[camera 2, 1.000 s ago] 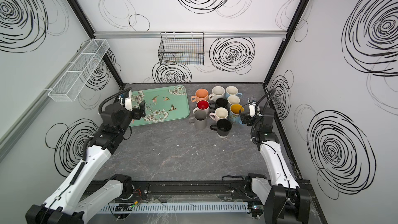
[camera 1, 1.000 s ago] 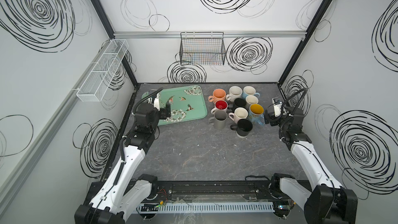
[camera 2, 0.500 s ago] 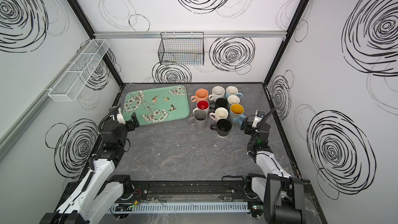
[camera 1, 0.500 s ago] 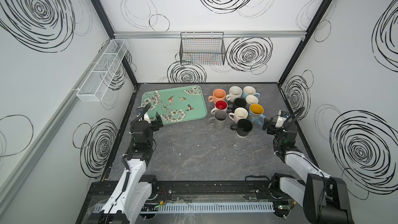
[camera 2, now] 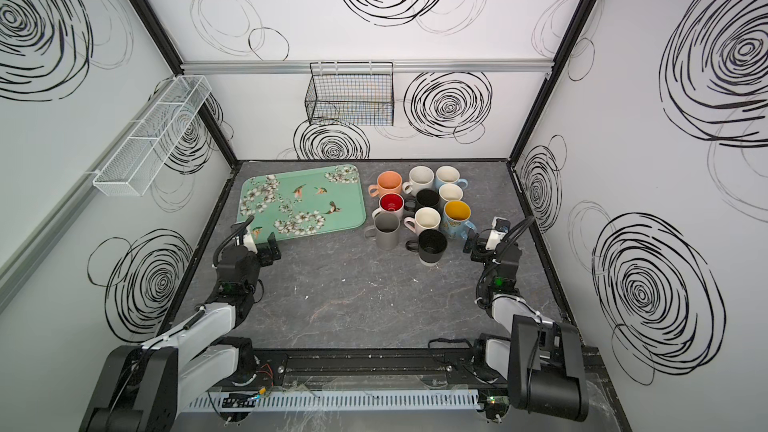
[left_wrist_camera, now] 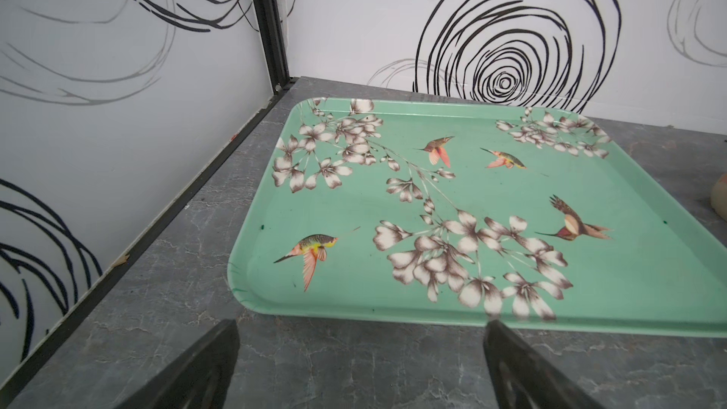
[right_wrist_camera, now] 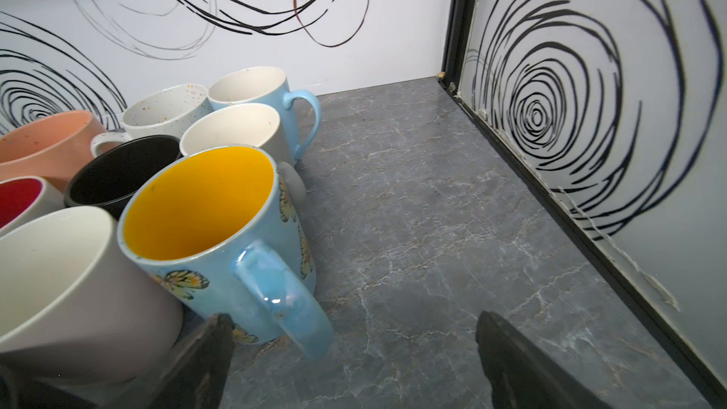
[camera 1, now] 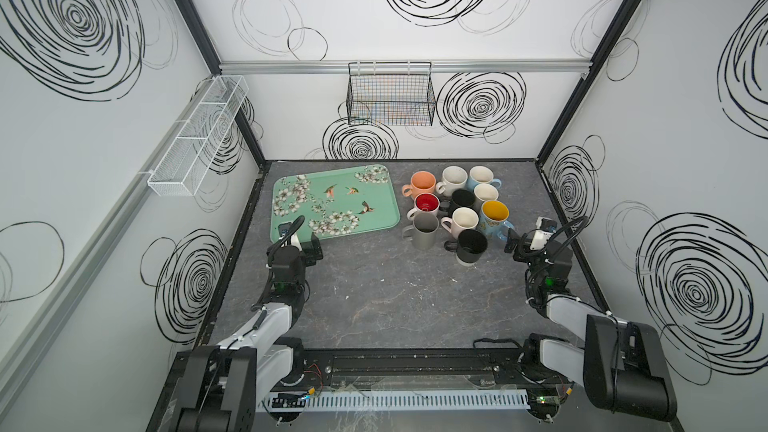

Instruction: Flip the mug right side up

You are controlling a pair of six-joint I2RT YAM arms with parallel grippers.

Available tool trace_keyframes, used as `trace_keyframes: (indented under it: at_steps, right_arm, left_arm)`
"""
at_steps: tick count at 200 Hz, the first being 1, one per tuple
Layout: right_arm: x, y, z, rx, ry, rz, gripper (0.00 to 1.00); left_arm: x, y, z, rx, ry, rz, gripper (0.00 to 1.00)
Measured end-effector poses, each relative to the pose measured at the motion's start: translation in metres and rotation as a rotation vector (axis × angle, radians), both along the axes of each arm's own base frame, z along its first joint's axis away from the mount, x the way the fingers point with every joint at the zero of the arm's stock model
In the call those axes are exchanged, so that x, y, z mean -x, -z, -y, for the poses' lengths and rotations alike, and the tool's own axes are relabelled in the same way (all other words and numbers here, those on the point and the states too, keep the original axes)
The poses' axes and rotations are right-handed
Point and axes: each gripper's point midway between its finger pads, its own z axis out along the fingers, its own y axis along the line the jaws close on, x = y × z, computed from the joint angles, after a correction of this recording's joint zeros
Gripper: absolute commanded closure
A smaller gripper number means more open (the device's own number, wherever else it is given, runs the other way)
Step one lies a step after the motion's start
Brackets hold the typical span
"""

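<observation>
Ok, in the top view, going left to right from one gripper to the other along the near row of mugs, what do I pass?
left gripper → grey mug → nearer black mug → right gripper

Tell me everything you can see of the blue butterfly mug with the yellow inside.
The butterfly mug looks like glossy ceramic, light blue outside with yellow butterfly prints and bright yellow inside. It stands upright and empty, mouth up, on the grey table at the right edge of the group of mugs. Its blue loop handle points toward the open right gripper, which does not hold it. A pale mug sits close against it, but contact cannot be confirmed.
</observation>
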Motion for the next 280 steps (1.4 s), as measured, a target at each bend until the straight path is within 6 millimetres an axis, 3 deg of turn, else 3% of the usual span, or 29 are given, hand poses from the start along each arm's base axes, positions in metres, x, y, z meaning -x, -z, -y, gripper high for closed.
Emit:
trace_keyframes:
  at_steps: [22,56,103,129,156,213,238,280]
  right_arm:
    - [-0.002,-0.008,-0.006,-0.001,-0.027,0.033,0.0]
    - [-0.006,-0.009,-0.016,-0.001,-0.065,0.057,0.0]
    - [-0.004,0.011,-0.032,0.015,-0.1,0.045,0.0]
    - [-0.005,0.021,-0.034,0.032,-0.096,0.03,0.0]
    - [-0.007,0.018,-0.031,0.041,-0.071,0.04,0.0]
    - [-0.041,0.012,-0.024,0.035,-0.044,0.001,0.0]
    - [-0.042,0.015,-0.02,0.025,-0.041,-0.017,0.0]
    - [-0.041,0.019,-0.02,0.022,-0.038,-0.036,0.0]
  left_arm:
    - [-0.005,0.001,0.005,0.003,0.027,0.023,0.01]
    - [-0.014,-0.019,0.011,0.007,0.061,0.144,0.01]
    - [-0.019,-0.033,0.017,-0.028,0.103,0.238,0.01]
    - [-0.015,-0.02,0.019,-0.04,0.116,0.238,0.01]
    - [-0.014,-0.007,0.02,-0.045,0.125,0.223,0.01]
    - [-0.03,-0.021,0.025,-0.041,0.159,0.259,0.01]
    - [-0.042,-0.025,0.032,-0.046,0.203,0.251,0.01]
    - [-0.042,-0.018,0.036,-0.05,0.226,0.22,0.01]
